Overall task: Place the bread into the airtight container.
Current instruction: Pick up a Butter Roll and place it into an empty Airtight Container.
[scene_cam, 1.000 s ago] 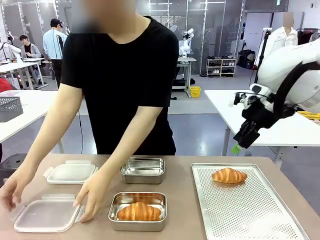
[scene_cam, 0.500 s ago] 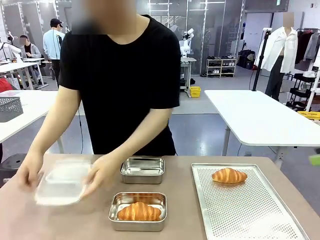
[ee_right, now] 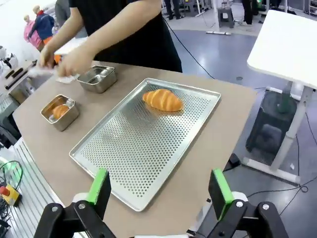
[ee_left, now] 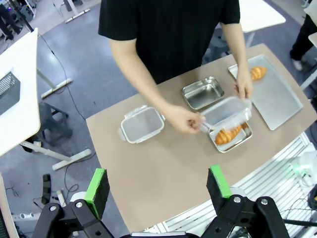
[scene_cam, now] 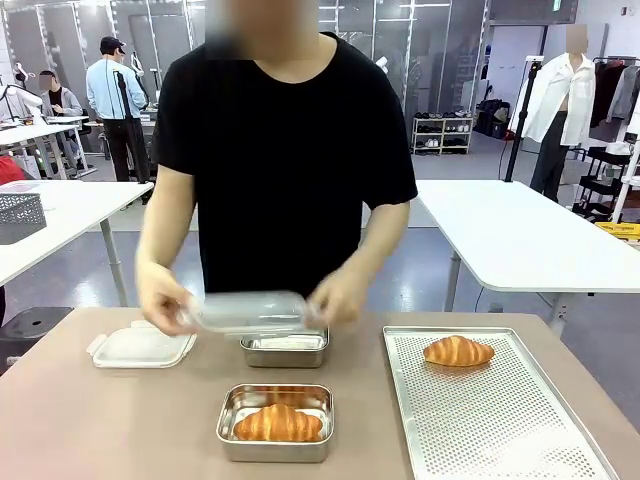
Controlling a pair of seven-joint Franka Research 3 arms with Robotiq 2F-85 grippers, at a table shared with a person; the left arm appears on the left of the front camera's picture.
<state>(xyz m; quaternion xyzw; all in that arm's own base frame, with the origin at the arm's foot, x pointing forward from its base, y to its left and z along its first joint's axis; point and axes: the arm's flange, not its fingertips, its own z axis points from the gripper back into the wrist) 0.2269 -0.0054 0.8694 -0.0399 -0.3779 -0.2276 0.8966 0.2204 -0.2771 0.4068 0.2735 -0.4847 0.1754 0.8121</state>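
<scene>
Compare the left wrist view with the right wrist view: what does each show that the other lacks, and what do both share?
Left wrist view: the open left gripper and a clear plastic lid lying flat on the brown table. Right wrist view: the open right gripper. Shared: the perforated metal tray with a golden croissant, and the rectangular steel container holding another croissant.

You have one golden croissant (scene_cam: 278,423) lying in the near steel container (scene_cam: 275,450). A second croissant (scene_cam: 458,351) lies on the perforated tray (scene_cam: 500,420). The far steel container (scene_cam: 285,357) sits empty, with a clear lid (scene_cam: 245,312) held in the air toward the near one.
</scene>
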